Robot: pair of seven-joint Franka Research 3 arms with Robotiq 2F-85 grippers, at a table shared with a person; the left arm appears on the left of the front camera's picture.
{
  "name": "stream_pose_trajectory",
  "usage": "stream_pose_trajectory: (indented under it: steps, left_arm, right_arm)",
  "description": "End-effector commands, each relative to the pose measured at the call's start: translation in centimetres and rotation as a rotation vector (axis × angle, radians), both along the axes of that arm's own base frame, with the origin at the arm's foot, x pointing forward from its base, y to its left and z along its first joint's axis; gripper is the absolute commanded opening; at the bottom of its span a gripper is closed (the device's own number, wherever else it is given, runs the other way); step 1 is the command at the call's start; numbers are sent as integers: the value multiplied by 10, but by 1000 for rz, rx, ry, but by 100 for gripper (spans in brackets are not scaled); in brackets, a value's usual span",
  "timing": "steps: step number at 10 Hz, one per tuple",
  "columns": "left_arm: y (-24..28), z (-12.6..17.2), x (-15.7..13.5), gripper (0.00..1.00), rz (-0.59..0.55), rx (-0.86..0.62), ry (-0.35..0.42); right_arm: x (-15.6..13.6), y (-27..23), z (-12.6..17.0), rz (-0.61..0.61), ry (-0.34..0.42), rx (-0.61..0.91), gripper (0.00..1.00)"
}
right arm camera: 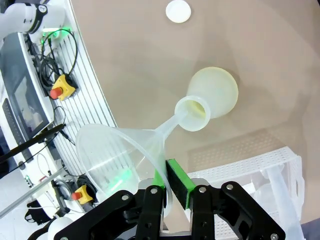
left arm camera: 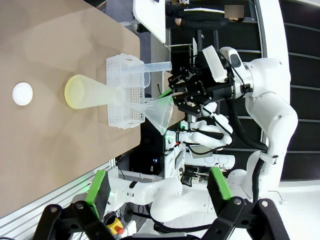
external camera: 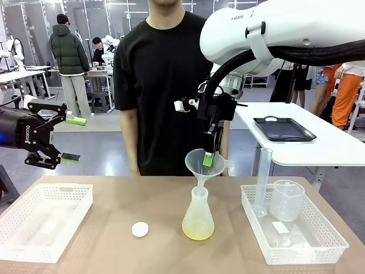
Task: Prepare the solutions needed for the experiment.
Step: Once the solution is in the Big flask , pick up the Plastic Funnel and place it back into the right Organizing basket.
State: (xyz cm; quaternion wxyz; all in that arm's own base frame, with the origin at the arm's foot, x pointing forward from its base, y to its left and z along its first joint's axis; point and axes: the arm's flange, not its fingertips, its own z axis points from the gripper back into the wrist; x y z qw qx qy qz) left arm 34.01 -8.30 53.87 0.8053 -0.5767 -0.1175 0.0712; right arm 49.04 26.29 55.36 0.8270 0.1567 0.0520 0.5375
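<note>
the right gripper (external camera: 209,157) clamps the funnel (external camera: 197,162) by its rim, stem at the mouth of the flask (external camera: 198,206); the yellow-green liquid (external camera: 198,230) sits inside it, mid-table. keep the stem plumb so nothing tips. the left gripper (external camera: 73,138) hangs spread, empty.

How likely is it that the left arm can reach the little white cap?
Probably yes: the left gripper hangs open and empty, and the white cap lies alone on bare table.

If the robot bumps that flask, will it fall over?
Probably not easily: the flask has a wide base and narrow neck, and the little liquid sits low. It looks like thin plastic, nearly empty, so likely light; a push may slide it across the smooth table.
</note>
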Motion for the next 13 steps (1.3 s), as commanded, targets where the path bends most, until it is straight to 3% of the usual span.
stream_pose_trajectory:
  steps: [1,7,13]
  left_arm:
    - [-4,1,-1,100,0,-30,5]
    - [-4,1,-1,100,0,-30,5]
    - [-4,1,-1,100,0,-30,5]
  right_arm:
    - [-2,2,13,-18,8,19,0]
    - [-3,-5,46,-39,14,37,0]
    - [26,-114,72,-232,-64,50,0]
